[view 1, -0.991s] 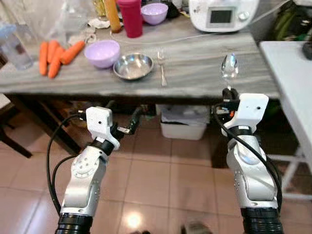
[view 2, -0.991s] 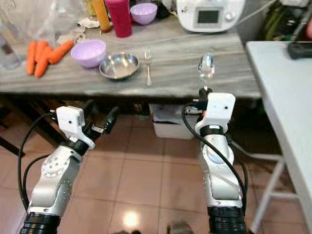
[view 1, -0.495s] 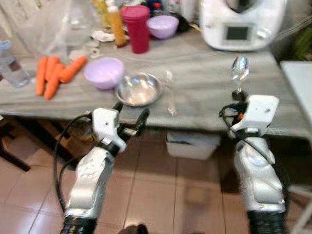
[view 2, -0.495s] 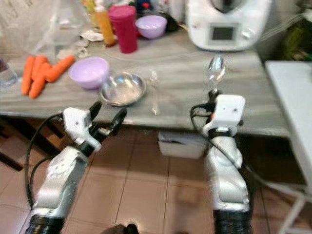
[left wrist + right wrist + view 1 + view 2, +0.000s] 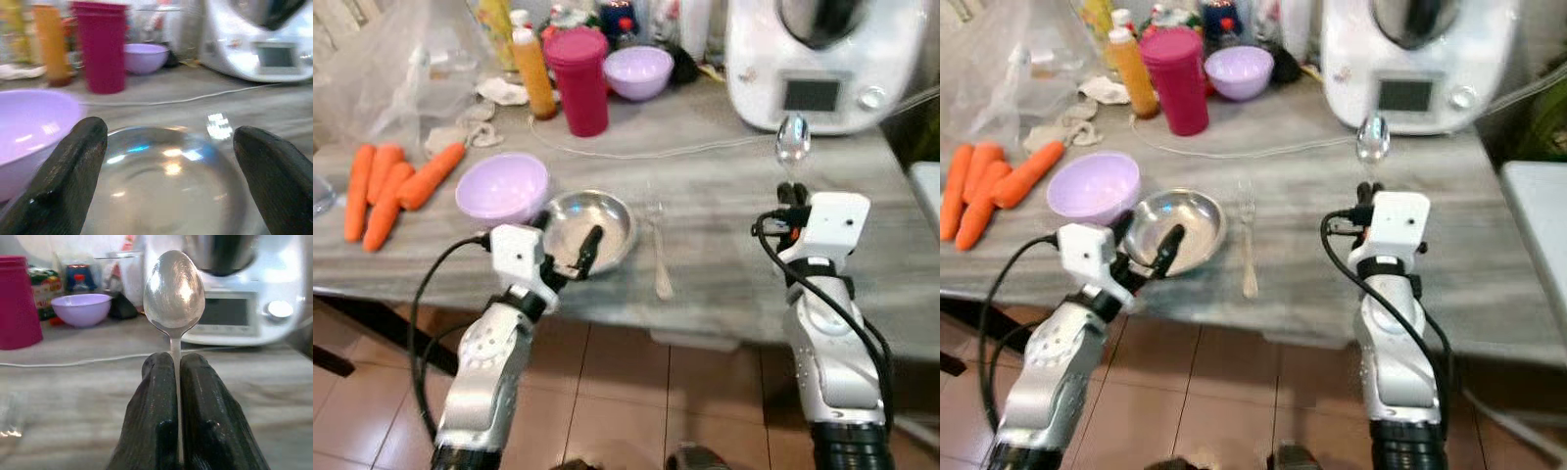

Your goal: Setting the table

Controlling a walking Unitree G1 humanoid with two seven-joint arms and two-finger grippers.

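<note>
A steel bowl rests on the grey wooden table, with a fork lying just right of it. My left gripper is open, its black fingers spread over the bowl's near rim. My right gripper is shut on a silver spoon, held upright above the table's right part, its bowl end up. In the right wrist view the spoon stands pinched between the fingers.
A lilac bowl sits left of the steel bowl, carrots further left. Behind stand a magenta cup, an orange bottle, a second lilac bowl and a white kitchen machine with its cable.
The camera has come closer to the table. My left gripper has moved forward from before the table edge to the steel bowl's rim. The right gripper still holds the spoon upright.
</note>
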